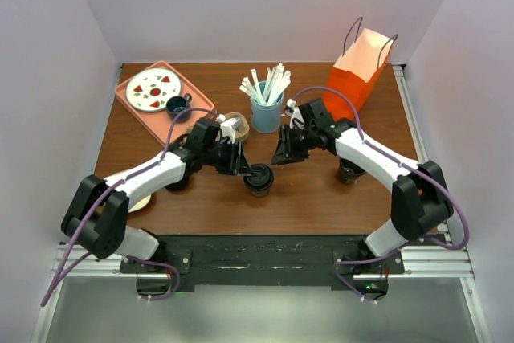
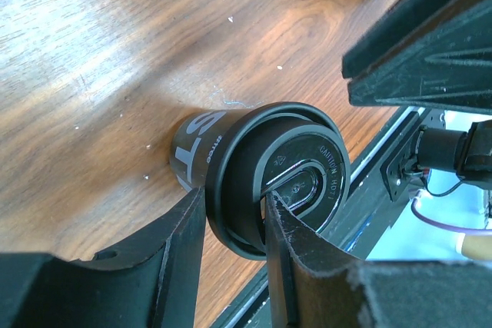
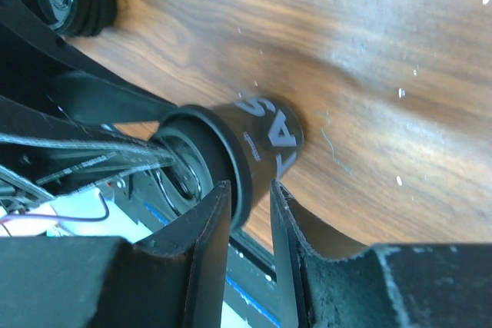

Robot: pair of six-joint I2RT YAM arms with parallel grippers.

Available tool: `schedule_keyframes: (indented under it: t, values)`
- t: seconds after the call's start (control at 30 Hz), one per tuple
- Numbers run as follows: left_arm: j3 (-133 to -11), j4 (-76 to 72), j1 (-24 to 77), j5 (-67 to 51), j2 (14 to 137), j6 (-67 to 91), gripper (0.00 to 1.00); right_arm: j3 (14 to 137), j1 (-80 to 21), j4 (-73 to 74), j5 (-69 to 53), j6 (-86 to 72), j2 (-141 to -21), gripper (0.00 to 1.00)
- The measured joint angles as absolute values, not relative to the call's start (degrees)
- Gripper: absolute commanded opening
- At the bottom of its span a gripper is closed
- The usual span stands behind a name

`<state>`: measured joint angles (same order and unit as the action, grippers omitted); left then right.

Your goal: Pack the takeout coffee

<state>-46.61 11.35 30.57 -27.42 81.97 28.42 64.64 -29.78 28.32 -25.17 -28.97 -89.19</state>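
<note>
— Cup [image 1: 259,180] stands mid-table; left gripper [image 2: 234,224] pinches its lid rim, right gripper [image 1: 283,153] hovers part open, clear of it.
— Grasping step, probably; next calls for carrying it to the bag [image 1: 360,70].

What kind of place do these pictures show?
Probably a lab test bench staged as a café counter: plain white walls enclose a small wooden table holding a black lidded coffee cup, a cup of straws and an orange paper bag.
</note>
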Motion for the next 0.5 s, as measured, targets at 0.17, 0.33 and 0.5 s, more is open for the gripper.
schedule_keyframes:
  t: [0.17, 0.33, 0.5]
  values:
    - [-46.1, 11.2, 30.9, -26.2, 81.3, 29.5, 0.35, 64.0, -29.8, 30.5, -26.9, -28.4, -86.4, 0.34]
    - [-45.3, 10.7, 31.0, -25.6, 80.6, 30.1, 0.35, 60.8, -29.8, 30.0, -31.3, -28.4, -81.7, 0.34]
    - [-45.1, 10.2, 31.1, -25.3, 80.5, 30.8, 0.35, 58.8, -30.1, 29.1, -34.9, -28.4, -83.0, 0.33]
